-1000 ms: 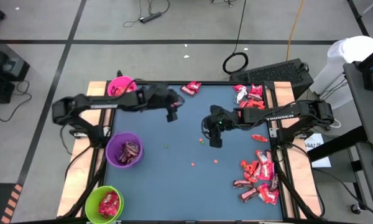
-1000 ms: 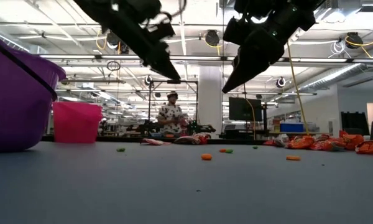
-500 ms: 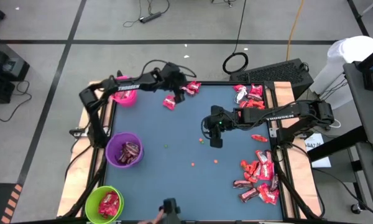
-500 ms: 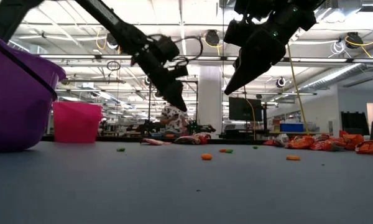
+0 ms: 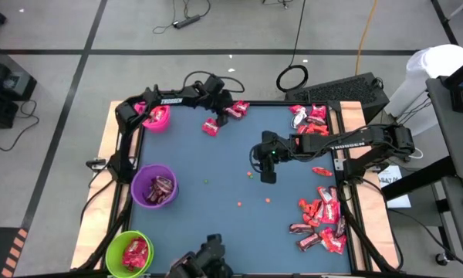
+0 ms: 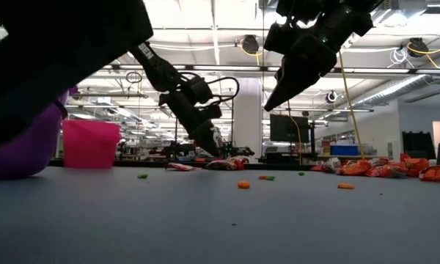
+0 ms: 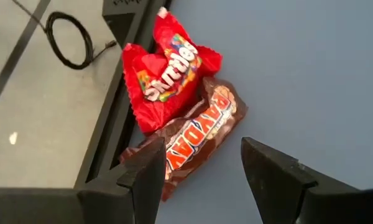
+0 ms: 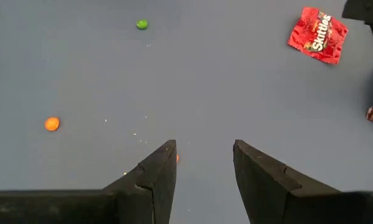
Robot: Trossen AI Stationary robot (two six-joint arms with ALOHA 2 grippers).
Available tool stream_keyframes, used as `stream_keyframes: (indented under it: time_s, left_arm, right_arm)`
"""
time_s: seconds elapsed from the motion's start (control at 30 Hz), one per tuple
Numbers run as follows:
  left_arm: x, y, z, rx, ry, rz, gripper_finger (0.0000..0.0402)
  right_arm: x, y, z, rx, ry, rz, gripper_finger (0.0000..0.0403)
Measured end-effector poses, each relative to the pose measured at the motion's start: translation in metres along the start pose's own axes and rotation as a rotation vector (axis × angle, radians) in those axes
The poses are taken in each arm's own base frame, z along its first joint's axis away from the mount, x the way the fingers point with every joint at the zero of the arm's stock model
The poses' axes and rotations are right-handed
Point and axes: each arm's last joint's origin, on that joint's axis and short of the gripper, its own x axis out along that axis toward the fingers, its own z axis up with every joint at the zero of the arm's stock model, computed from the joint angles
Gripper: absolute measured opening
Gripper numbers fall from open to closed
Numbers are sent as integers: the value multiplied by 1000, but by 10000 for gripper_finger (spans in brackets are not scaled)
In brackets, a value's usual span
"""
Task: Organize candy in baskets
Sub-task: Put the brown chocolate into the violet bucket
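Left gripper (image 7: 199, 168) at table's far edge, fingers spread wide over a dark brown wrapped candy bar (image 7: 196, 134) lying against a shiny red Skittles packet (image 7: 165, 71), nothing gripped. Right gripper (image 8: 202, 165) mid-table, raised, jaws apart and empty. Another red packet (image 5: 210, 127) lies near the bright pink round tub (image 5: 156, 116); purple tub (image 5: 153, 186) and lime green tub (image 5: 128, 252) hold candy. Red and brown candy pile (image 5: 321, 218) along right edge.
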Motion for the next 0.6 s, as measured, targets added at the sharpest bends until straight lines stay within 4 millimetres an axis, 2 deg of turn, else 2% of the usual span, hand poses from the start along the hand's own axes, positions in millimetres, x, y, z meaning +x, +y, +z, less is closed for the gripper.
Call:
stream_keyframes:
  time_s: [0.2,0.3,0.6]
  left_arm:
    - [0,2,1,174,32,78,212]
    - [0,1,-1,247,54,56,212]
    - [0,1,3,311,21,74,212]
  right_arm:
    - [0,0,1,1,-9,-1,148]
    - [0,0,1,3,-10,-1,148]
    - [0,0,3,5,-28,-1,148]
